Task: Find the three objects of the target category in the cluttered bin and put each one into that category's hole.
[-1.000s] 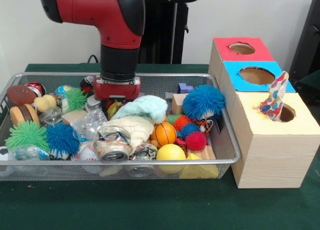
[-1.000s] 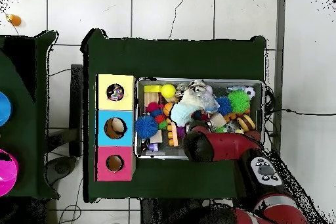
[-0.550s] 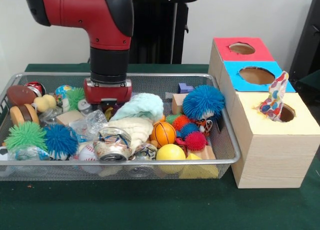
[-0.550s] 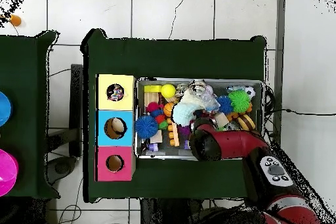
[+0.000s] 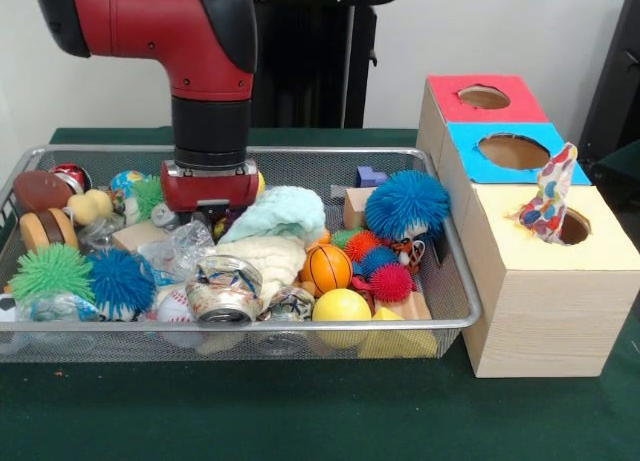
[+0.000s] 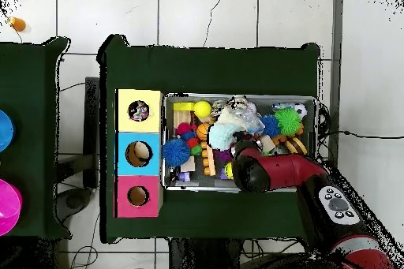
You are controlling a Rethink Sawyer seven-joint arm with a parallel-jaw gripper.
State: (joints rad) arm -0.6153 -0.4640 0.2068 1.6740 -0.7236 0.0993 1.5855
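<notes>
Green cloth covers the table under the wire bin point(image 5: 455, 311), full of toys. Low near its back edge, the gripper point(image 5: 208, 213) digs for targets; whether it grips anything stays hidden.

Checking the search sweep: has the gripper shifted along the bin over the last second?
Yes. In the front view the gripper has slid left along the bin, away from the boxes.

Green cloth point(image 5: 300, 411) covers the table; a white tiled floor point(image 6: 205, 17) surrounds it; a small orange object point(image 6: 16, 23) lies there.
</notes>
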